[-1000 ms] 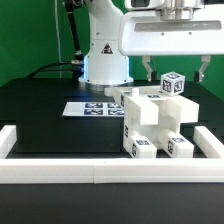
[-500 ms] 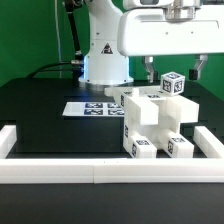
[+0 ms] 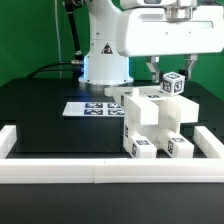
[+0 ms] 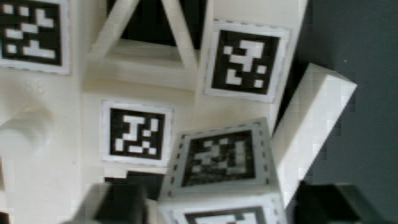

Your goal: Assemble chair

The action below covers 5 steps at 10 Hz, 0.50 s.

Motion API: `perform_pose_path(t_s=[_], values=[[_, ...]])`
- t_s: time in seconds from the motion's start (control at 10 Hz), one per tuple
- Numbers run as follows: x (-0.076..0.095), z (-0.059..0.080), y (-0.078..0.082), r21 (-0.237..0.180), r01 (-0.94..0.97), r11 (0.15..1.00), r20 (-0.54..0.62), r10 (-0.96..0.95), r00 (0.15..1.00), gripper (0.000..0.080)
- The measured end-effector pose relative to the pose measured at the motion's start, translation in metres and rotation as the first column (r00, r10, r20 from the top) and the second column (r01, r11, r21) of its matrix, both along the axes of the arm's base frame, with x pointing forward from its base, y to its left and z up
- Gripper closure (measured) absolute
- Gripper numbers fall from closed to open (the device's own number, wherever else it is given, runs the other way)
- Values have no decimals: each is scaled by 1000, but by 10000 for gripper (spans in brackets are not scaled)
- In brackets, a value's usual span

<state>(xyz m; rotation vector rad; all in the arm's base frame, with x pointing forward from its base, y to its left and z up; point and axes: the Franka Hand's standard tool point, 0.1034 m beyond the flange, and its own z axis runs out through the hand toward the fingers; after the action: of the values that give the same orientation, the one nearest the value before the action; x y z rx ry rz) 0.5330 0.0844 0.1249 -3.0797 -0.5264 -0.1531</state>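
Chair (image 3: 150,125) lies tipped over, tagged faces twd camera; jaws spread, straddling tagged cube on top.

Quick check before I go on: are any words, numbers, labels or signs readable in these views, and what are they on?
No readable words or numbers in either view.
Black triangular sign on the white robot arm: too small to read.
Square black-and-white tags on the chunky white plastic chair pieces: coded patterns, not text.
Tags on the flat white marker board: coded patterns too.
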Motion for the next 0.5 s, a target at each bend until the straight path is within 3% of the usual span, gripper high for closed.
perform_pose_path(t_s=[0.1,0.5], values=[[0,0,0,0,0,1000,1,0,1000,516],[0,0,0,11,104,995,-3,-104,995,514]])
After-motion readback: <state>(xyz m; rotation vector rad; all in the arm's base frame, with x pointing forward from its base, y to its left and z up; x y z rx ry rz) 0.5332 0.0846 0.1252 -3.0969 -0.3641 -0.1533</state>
